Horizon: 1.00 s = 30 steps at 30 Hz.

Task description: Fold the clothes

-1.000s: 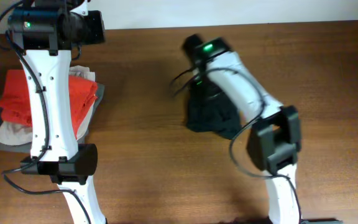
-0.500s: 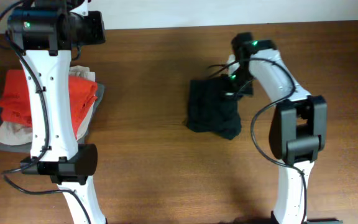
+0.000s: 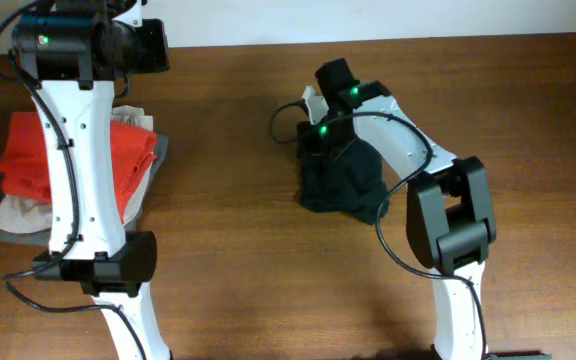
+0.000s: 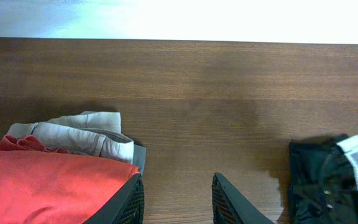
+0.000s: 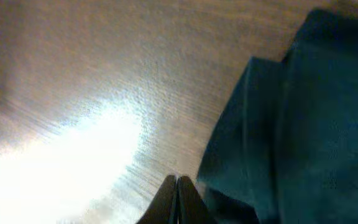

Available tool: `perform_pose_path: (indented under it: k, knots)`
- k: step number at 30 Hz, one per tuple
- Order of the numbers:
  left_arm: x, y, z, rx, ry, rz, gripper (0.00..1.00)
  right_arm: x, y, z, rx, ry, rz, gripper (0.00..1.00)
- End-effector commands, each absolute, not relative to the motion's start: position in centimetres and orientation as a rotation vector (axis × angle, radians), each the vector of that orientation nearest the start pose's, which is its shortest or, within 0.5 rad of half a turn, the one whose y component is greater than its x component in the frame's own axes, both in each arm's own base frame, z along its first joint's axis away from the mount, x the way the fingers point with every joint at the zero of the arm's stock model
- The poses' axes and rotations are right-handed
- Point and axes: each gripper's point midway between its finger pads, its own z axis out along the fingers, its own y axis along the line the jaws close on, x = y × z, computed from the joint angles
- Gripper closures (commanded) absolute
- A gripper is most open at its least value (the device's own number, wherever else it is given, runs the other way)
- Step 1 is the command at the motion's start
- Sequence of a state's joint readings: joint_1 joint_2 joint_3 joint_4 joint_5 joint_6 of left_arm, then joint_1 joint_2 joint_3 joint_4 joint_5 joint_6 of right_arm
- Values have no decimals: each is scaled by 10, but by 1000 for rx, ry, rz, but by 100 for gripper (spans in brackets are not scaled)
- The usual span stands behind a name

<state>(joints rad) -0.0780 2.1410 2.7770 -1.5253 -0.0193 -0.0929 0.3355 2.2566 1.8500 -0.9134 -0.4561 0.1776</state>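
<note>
The right gripper (image 5: pixel 176 182) has its two fingers pressed tight together with nothing between them, the tips over bare wood just beside the near edge of the black garment (image 5: pixel 291 124). Seen from that wrist, the cloth is dark and matte with a soft, slightly fuzzy surface. Its border runs nearly straight to an angular corner, and at least two layers lie one over the other, marked by long parallel fold lines. From overhead the garment (image 3: pixel 343 185) is a compact, lumpy bundle, roughly rectangular, narrower at the far end and bulging at its near right corner. It lies on the brown table (image 3: pixel 238 250) in the centre-right area, partly under the right arm. No logo shows on it in any view. The left gripper (image 4: pixel 178 182) hangs with its fingers spread and only tabletop between them, well away from the black bundle. It sits at the far left beside a stack made of a red garment (image 3: pixel 28 160), a beige garment (image 3: pixel 13 212) and a grey garment (image 3: pixel 156 160).
</note>
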Motion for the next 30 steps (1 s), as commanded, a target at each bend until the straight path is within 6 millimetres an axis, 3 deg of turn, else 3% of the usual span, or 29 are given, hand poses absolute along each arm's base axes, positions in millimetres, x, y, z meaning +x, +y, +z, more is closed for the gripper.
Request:
perform_pose_path:
  k: [1, 5, 9, 16, 18, 19, 21, 24, 27, 28, 30]
  knots:
    - [474, -32, 348, -6, 2440, -35, 64, 451, 198, 105, -285, 2886, 636, 96]
    - [474, -32, 348, -7, 2436, -36, 64, 426, 164, 112, -184, 3040, 566, 96]
    - [476, -32, 349, -6, 2429, -36, 64, 408, 153, 96, -149, 3137, 529, 96]
    - [475, -32, 349, -6, 2433, -36, 64, 377, 162, 32, -29, 3257, 488, 96]
    - [475, -32, 348, -6, 2435, -36, 64, 362, 177, 24, -55, 3289, 565, 96]
    - [474, -32, 348, -6, 2436, -36, 64, 354, 187, 24, -93, 3301, 627, 96]
    - [475, -32, 348, -6, 2435, -36, 64, 333, 221, 40, -363, 3262, 865, 96]
    - [475, -32, 349, -6, 2433, -36, 64, 317, 249, 67, -671, 3120, 1014, 96]
    - [475, -32, 348, -6, 2435, -35, 64, 314, 253, 86, -811, 3032, 960, 96]
    - [474, -32, 348, -6, 2436, -35, 64, 318, 249, 90, -802, 3023, 898, 96]
    - [474, -32, 347, -7, 2440, -35, 63, 335, 228, 94, -626, 3054, 701, 96]
